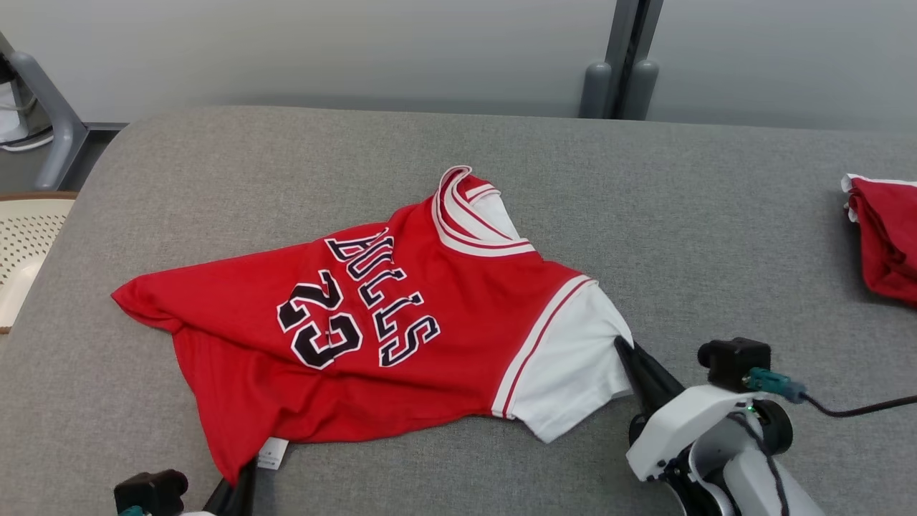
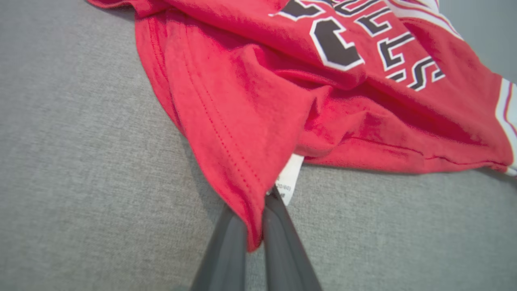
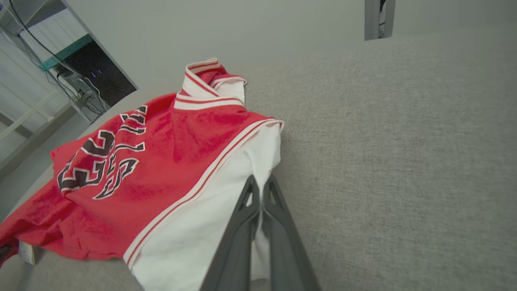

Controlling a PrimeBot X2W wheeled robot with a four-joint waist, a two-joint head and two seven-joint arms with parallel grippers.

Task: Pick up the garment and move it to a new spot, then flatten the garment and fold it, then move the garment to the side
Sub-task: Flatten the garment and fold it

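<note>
Red jersey [image 1: 430, 373] lies rumpled mid-frame on grey bench [image 1: 645, 201]. L hand [image 1: 243, 469] clenched on hem corner [image 2: 250, 226], bottom left; R hand [image 1: 622, 345] clenched on white sleeve [image 1: 573, 358], lower right.

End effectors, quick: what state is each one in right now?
Left end effector: closed, pinching the bottom hem corner of the red jersey.
Right end effector: closed, pinching the edge of the jersey's white sleeve.

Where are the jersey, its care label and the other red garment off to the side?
jersey [image 1: 430, 390]: head view, on the red body beneath the lettering.
care label [image 2: 291, 178]: left wrist view, middle of the white tag under the hem.
other red garment [image 1: 888, 244]: head view, on its red folds.
</note>
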